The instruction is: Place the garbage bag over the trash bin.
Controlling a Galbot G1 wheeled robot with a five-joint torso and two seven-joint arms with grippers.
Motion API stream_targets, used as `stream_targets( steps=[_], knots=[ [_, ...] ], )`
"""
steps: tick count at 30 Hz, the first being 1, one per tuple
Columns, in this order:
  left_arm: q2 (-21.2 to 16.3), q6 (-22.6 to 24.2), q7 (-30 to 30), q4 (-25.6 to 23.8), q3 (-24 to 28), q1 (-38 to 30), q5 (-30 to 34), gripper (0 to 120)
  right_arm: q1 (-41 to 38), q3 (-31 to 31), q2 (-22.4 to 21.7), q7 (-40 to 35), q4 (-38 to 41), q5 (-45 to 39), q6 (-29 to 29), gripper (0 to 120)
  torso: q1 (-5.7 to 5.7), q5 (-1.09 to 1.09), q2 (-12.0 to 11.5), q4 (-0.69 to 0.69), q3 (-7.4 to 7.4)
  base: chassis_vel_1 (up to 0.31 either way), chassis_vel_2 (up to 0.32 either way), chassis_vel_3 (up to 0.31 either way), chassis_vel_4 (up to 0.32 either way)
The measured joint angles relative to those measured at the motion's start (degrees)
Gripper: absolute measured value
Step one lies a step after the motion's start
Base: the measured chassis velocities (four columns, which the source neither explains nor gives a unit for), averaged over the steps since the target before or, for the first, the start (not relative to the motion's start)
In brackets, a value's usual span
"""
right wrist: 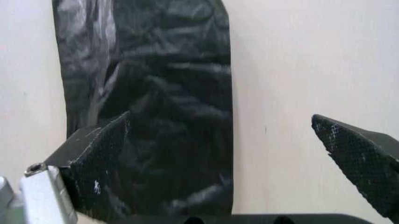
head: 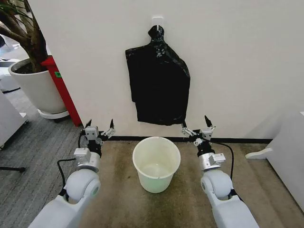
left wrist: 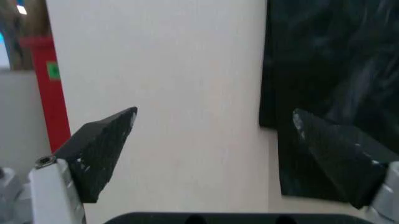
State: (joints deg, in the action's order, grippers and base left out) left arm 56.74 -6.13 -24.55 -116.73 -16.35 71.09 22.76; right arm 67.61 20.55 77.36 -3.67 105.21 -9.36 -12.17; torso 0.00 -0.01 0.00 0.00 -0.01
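Left gripper [head: 99, 127] jaws wide, empty; right gripper [head: 197, 127] jaws wide, empty. Trash bin [head: 156, 164] between them; garbage bag [head: 159, 83] hangs on wall beyond jaws.

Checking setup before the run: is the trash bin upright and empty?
Upright and empty. The trash bin stands on its base on the floor, its rim facing up, and its bare inside bottom shows with no bag in it.

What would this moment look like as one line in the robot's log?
left pincer: open, left of trash bin | right pincer: open, right of bin | black bundle: on wall hook
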Motion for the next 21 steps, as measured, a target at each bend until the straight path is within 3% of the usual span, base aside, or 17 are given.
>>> stream_targets(
  steps=[5,11,15,21],
  knots=[
    [-0.3,-0.5,0.4,-0.2,-0.4,0.4,-0.1,96,-2.3,-1.4,-1.7,-1.3,1.6,-3.7,2.0,100,0.0,0.01,0.0,0.0,0.01,0.0,0.0,0.0,0.0],
    [-0.4,-2.9,1.6,0.9,-1.8,1.2,0.4,98,-9.5,-5.6,-6.8,-5.1,6.8,-14.9,8.3,100,0.0,-0.02,0.0,0.02,0.0,0.0,0.0,0.0,0.0],
    [0.6,-5.9,1.8,3.9,-2.1,0.6,0.4,96,-9.9,-6.0,-7.2,-5.4,7.2,-15.9,9.0,100,0.0,0.0,0.0,0.0,0.01,0.0,0.0,0.0,0.0],
    [2.4,-6.5,1.5,5.8,-2.6,-0.2,0.4,95,-11.6,-6.8,-7.5,-5.6,6.7,-17.4,9.0,100,0.0,0.01,0.0,-0.03,0.01,0.0,0.0,0.0,0.0]
  ],
)
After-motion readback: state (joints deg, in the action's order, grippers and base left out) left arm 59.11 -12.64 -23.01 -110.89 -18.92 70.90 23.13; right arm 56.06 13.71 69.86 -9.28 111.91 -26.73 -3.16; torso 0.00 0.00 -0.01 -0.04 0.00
